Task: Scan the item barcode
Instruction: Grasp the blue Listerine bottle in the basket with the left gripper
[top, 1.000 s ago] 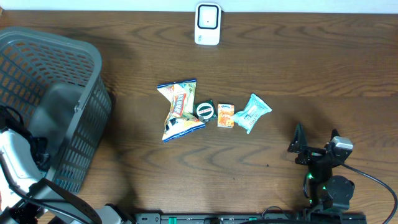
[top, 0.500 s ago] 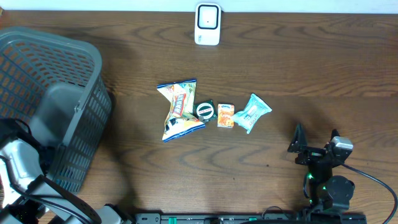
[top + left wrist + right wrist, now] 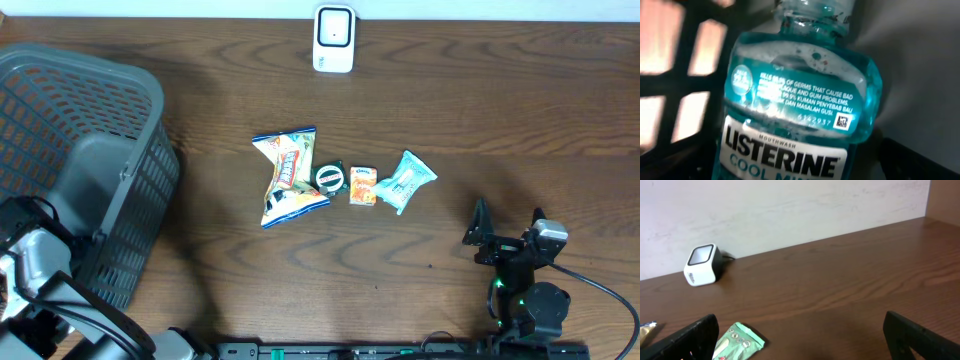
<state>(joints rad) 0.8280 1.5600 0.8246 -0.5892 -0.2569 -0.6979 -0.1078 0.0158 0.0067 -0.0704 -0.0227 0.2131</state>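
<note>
Inside the basket (image 3: 120,90): the mouthwash bottle (image 3: 795,100) fills the left wrist view. The basket's lattice wall shows at the upper left of that frame and a plain grey surface at the right.
Bottle look: clear teal plastic holding teal liquid, with froth at the shoulder. The neck points to the top of the frame and leans slightly right. A white label reads LISTERINE, with small white print and a tiny square code on a teal band above it.
Bottle from overhead: hidden from view.
Left claw (image 3: 30,215): at the lower left of the overhead frame, over the basket's near corner, jaws wide. Dark shapes in the bottom corners of the wrist view flank the bottle. The right one stands apart from it, and contact on the left cannot be told.
Right claw (image 3: 800,325): at the lower right of the overhead frame, jaws wide and holding nothing, above bare worktop (image 3: 500,120).
Scanner (image 3: 333,38): top centre, upright at the worktop's far edge.
Centre of worktop: a snack bag (image 3: 287,178), a round tin (image 3: 330,178), an orange packet (image 3: 363,186) and a teal packet (image 3: 405,181) lie in a row.
</note>
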